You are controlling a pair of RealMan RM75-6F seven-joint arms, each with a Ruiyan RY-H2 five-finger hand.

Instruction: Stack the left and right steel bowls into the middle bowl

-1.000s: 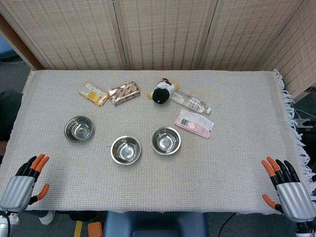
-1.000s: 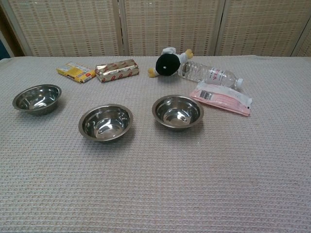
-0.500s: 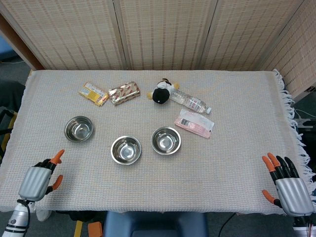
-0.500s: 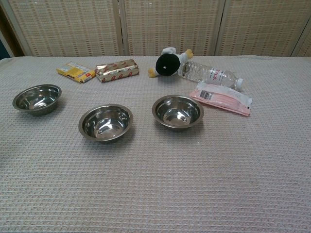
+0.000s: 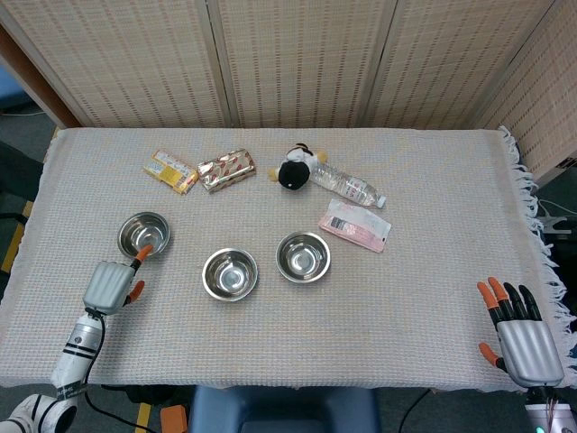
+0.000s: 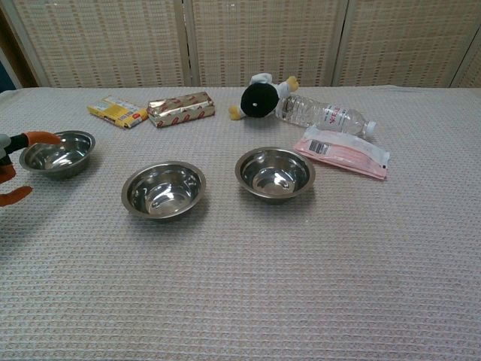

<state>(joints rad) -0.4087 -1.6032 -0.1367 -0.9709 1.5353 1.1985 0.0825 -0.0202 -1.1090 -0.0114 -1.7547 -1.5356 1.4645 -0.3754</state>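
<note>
Three steel bowls stand on the cloth. The left bowl [image 5: 144, 235] [image 6: 57, 153] is nearest my left hand. The middle bowl [image 5: 230, 274] [image 6: 164, 189] and the right bowl [image 5: 303, 257] [image 6: 274, 173] stand apart, all upright and empty. My left hand [image 5: 112, 285] [image 6: 13, 167] hovers just in front of the left bowl with fingers partly closed, its orange tips close to the rim, holding nothing. At the table's near right corner my right hand [image 5: 520, 336] is open, far from the bowls; the chest view does not show it.
Along the back lie a yellow snack pack [image 5: 169, 171], a foil-wrapped pack [image 5: 226, 170], a black-and-white plush toy [image 5: 297, 168], a water bottle [image 5: 347, 187] and a pink packet [image 5: 355, 225]. The cloth's fringed edge [image 5: 530, 216] runs down the right side.
My left hand has moved forward and inward from the near left corner up to the left bowl. The right hand shifted only slightly. The bowls have not moved.
</note>
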